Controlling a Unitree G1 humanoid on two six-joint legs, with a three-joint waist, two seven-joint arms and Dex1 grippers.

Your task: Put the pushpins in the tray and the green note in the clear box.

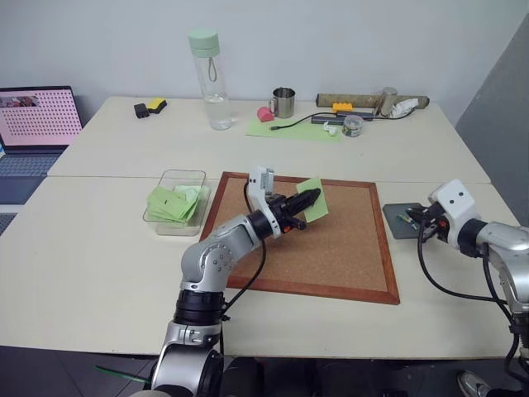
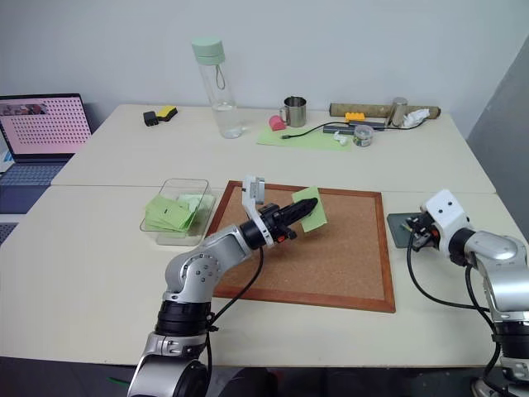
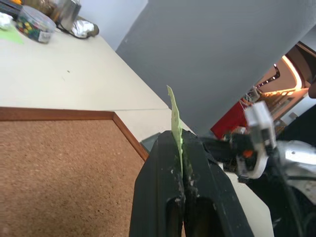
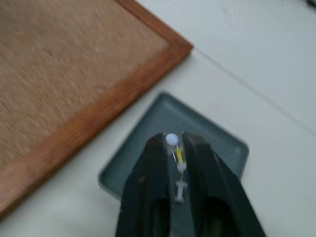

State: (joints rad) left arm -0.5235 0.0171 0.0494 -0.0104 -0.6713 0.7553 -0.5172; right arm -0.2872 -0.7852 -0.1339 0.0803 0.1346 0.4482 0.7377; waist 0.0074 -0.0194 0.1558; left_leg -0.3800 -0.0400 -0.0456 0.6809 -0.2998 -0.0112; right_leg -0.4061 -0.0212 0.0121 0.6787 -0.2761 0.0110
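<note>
Left end effector (image 1: 312, 197) clamps the green note (image 1: 312, 201), box next; right end effector (image 4: 178, 143), over the tray (image 4: 224, 143), seemingly releasing a pushpin (image 4: 173, 140).

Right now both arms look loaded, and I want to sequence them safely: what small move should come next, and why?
Probably let the right gripper finish opening, so the pushpin between its fingers drops. It is already over the tray, beside the corkboard. The left gripper, shut on the green note, still has to cross to the clear box.
</note>
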